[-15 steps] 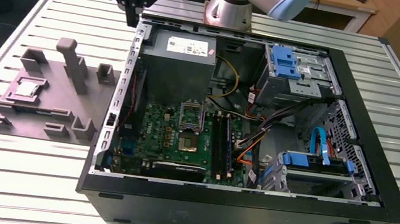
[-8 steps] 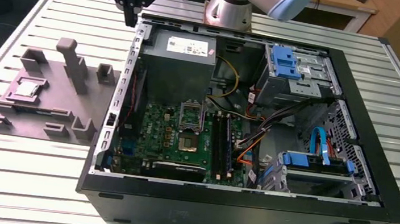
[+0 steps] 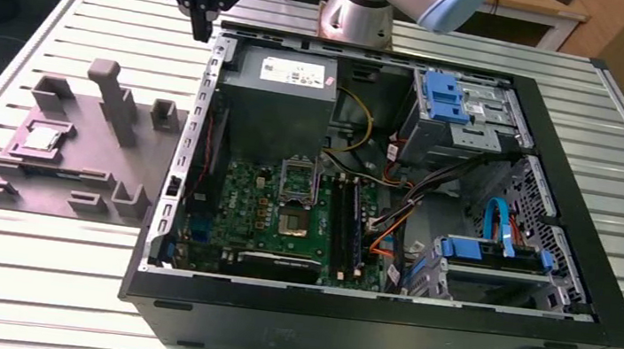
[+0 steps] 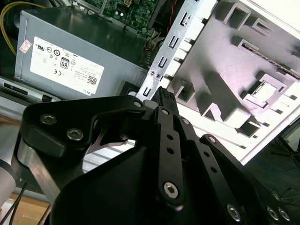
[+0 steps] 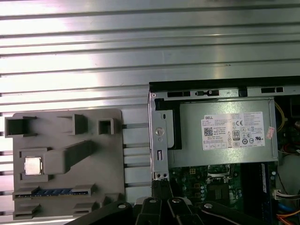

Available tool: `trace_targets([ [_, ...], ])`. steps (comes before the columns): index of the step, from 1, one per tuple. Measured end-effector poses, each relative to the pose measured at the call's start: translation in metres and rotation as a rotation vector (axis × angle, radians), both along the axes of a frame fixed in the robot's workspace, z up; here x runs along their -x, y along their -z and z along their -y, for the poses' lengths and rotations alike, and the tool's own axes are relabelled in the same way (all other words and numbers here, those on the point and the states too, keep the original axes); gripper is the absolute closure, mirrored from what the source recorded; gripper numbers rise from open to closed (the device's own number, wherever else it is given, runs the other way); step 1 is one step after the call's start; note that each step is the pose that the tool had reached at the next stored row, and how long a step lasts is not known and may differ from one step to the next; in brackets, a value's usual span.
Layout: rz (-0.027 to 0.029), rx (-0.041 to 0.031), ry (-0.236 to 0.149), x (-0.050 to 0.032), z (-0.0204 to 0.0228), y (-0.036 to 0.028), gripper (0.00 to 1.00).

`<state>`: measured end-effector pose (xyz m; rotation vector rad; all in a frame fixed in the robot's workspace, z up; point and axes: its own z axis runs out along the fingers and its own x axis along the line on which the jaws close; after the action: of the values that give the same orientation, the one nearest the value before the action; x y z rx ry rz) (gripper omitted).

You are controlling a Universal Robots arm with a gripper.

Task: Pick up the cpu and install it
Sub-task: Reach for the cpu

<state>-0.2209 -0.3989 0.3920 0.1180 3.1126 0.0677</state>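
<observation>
Black multi-link gripper (image 3: 202,32) hangs over the far corner of the black open metal computer case (image 3: 389,327), on the exterior view's left. Its tips are right by the case's thin steel wall and near the big grey metal box w/ white label (image 3: 278,90). Claw is clenched: fingers pressed together, nothing btwn them, as both wrist views also show (image 4: 164,96) (image 5: 161,185).

Small flat square silvery-grey cpu (image 3: 42,138) sits flat in a shallow pocket of the purple-grey plastic tray w/ raised blocks (image 3: 61,184), well apart from the gripper. It also shows in the first wrist view (image 5: 32,165); the pale square in the second wrist view (image 4: 265,90) is prob. the same chip.

Tray lies on the slatted aluminium tabletop (image 3: 26,273) toward its edge on the exterior view's left, just beside the case. Case takes up the tabletop's middle and the exterior view's right, w/ a green motherboard (image 3: 282,224) inside.
</observation>
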Motion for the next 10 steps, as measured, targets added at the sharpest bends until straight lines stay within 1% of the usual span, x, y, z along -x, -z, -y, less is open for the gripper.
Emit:
trace_targets([
  [10,0.0000,0.0000,0.000,0.0028,0.0000,0.0001,0.89],
])
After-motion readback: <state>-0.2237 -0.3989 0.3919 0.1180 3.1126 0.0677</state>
